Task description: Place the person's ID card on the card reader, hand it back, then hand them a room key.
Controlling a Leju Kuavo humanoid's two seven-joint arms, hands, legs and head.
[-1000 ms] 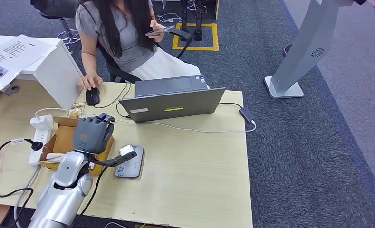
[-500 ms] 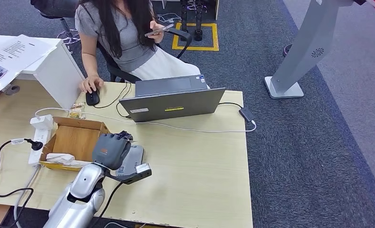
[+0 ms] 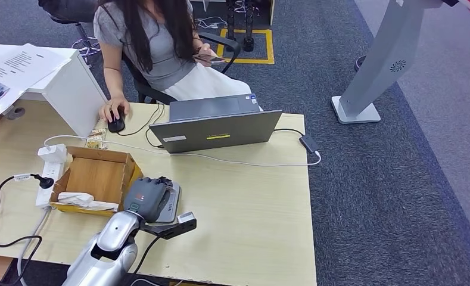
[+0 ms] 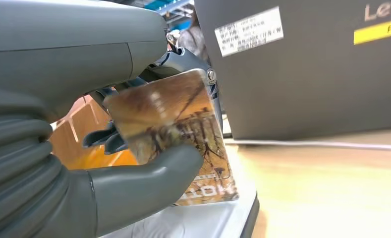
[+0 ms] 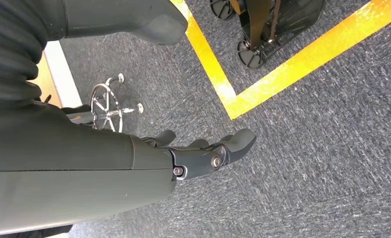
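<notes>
Swinging across from the open brown cardboard box [image 3: 95, 176], the left hand [image 3: 146, 198] now sits over the flat grey card reader [image 3: 171, 204] on the pale wooden surface [image 3: 250, 202]. Its thumb and dark fingers [image 4: 104, 139] pinch a brown pictured card [image 4: 176, 131], lower edge touching the reader. Right hand [image 5: 203, 156] hangs above grey carpet, loosely spread, holding nothing.

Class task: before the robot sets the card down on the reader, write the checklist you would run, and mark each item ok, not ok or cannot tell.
1. Left hand grips the card: ok.
2. Hand is over the card reader: ok.
3. Card lies flat on the reader: not ok, it stands tilted, lower edge near the reader.
4. Card touches the reader: cannot tell.
5. Right hand free, hanging over the carpet: ok.
6. Laptop stands apart from the reader: ok.
</notes>
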